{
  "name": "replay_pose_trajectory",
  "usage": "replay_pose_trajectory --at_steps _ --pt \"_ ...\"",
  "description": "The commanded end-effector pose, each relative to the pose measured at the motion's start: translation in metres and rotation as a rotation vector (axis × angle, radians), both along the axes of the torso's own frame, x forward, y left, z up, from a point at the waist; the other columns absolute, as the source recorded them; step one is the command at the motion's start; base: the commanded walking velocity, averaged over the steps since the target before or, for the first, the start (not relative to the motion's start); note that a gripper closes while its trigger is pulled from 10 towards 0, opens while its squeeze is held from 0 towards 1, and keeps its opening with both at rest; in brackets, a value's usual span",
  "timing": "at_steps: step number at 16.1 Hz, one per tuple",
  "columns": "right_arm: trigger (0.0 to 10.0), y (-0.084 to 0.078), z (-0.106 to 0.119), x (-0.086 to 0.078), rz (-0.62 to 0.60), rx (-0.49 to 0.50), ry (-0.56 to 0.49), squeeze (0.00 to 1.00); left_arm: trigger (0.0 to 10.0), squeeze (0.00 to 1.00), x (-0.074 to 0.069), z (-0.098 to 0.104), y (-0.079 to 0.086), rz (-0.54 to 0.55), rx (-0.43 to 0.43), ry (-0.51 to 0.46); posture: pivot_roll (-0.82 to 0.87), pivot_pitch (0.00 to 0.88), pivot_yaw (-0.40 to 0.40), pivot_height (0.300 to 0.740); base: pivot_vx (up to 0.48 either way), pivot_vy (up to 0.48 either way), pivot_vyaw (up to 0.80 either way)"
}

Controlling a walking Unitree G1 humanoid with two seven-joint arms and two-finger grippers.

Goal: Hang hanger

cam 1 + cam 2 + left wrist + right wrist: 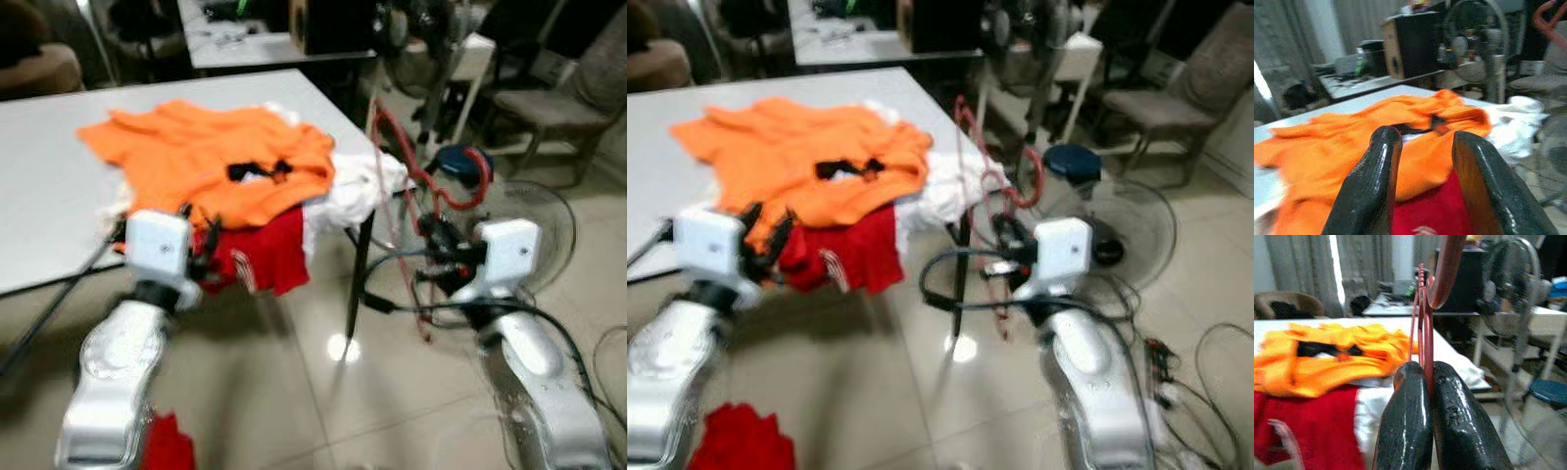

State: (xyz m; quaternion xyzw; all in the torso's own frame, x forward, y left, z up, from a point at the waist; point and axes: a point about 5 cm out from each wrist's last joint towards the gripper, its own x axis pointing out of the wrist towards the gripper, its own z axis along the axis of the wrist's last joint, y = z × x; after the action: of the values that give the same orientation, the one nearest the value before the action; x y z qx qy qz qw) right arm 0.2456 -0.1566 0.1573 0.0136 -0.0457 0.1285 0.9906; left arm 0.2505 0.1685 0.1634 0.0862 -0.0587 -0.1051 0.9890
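Right gripper point(1426, 377) pinching red hanger point(423, 181) (held beside table point(39, 196)); left gripper point(1422, 142) spread, empty. Hanging itself not yet done.

Overhead room light, moderate brightness; one glare spot on the glossy floor tiles point(340, 347). Head views motion-blurred throughout. Wrist views: fingers point(1369, 186) sharp, backgrounds soft; daylight through the curtain point(1334, 269).
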Motion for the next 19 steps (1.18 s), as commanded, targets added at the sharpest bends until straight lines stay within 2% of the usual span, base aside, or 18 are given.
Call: replay_pose_trajectory --at_steps 1,3,6,10,12,19 --pt "10.0 0.0036 0.0068 0.0008 0.019 -0.012 -0.033 0.00 10.0 0.00 0.0011 0.0047 0.0058 0.018 0.012 -0.015 -0.12 0.000 0.003 0.740 0.401 0.000 0.00" --pt "10.0 0.0071 0.0077 0.0000 0.054 -0.040 -0.033 0.00 10.0 0.00 0.0031 0.0063 0.0066 0.023 -0.002 -0.019 -0.14 0.000 0.013 0.740 0.399 0.000 0.00" --pt "10.0 0.0112 0.0120 -0.0041 0.110 -0.056 -0.039 0.00 10.0 0.00 0.0044 0.0072 0.0047 0.011 0.003 -0.019 -0.14 0.000 0.019 0.740 0.399 0.000 0.72" --pt "10.0 0.0081 0.0142 -0.0035 0.097 -0.076 -0.046 0.00 10.0 0.00 0.0042 0.0056 0.0042 0.002 0.007 -0.008 -0.15 0.004 0.023 0.740 0.402 0.000 0.71" --pt "10.0 0.0057 0.0153 -0.0028 0.075 -0.045 -0.045 0.00 10.0 0.00 0.0051 0.0060 0.0033 -0.006 0.011 -0.009 -0.15 0.004 0.025 0.740 0.405 0.000 0.00" --pt "10.0 0.0071 0.0158 -0.0056 0.098 -0.066 -0.046 0.00 10.0 0.00 0.0019 0.0053 0.0038 -0.001 0.010 -0.006 -0.14 0.005 0.014 0.740 0.407 0.000 0.00"
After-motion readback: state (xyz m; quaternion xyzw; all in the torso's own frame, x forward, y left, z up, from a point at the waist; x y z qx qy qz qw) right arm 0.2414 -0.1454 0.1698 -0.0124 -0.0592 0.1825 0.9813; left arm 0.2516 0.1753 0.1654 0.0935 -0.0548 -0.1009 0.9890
